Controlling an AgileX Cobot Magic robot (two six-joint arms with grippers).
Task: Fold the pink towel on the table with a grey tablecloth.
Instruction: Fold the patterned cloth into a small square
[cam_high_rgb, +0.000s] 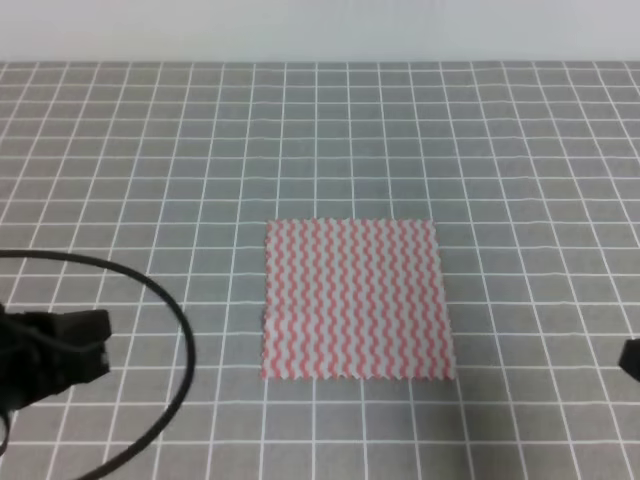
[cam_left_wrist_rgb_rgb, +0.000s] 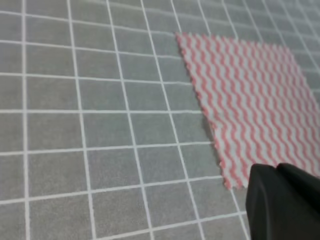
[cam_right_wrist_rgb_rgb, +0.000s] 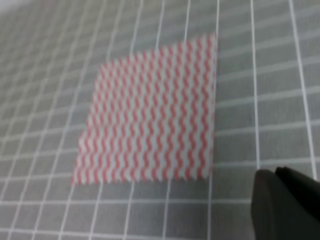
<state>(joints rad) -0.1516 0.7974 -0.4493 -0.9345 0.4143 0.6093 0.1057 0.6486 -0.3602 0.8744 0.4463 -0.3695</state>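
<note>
Thin square pink-and-white zigzag-striped towel (cam_high_rgb: 352, 300) lies flat, unfolded, mid grey white-gridded tablecloth table (cam_high_rgb: 420, 130). Black left gripper (cam_high_rgb: 72, 345) low at left, well clear of towel; black right gripper (cam_high_rgb: 630, 357) barely in at right edge. Finger state of both: cannot tell. Step likely approach: each gripper to own near corner, pinch single layer at pinked edge, lift evenly, carry to far edge.

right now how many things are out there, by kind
pink towel: 1
table with a grey tablecloth: 1
left gripper: 1
right gripper: 1, only its edge shows
black cable: 1
Total: 5
</note>
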